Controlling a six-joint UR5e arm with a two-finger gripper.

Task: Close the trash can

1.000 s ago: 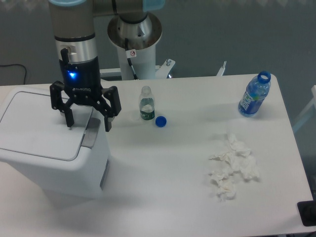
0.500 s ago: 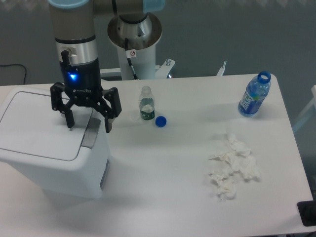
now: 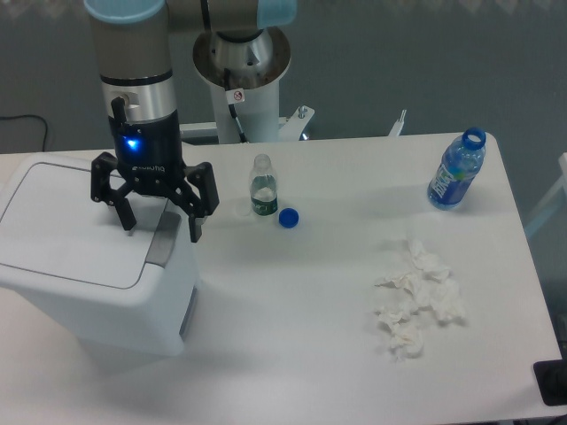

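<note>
- The gripper point(image 3: 160, 223) hangs down at a slant with its fingers spread wide and nothing between them; it sits just above the right edge of the bin point(image 3: 97, 266), over the lid point(image 3: 75, 223)
- The wide spread suits a push with the fingertips rather than a grasp, since a flat lid offers nothing to pinch
- One fingertip is over the lid near its back right corner and the other hangs past the bin's right side, so the grey latch point(image 3: 163, 239) lies below and between them; whether either tip touches plastic cannot be told
- The bin stands on the left end of the worktop point(image 3: 301, 310), by far the largest thing there; its lid looks flat and flush with the body, so the closing seems done or nearly so, perhaps short only of the latch seating
- Well to the right of the bin stand a small open bottle point(image 3: 262, 186) and its blue cap point(image 3: 288, 217) just beside it, out of the arm's way
- Farther off lie crumpled tissues point(image 3: 416, 297), and an open blue bottle point(image 3: 457, 170) stands near the far right corner
</note>
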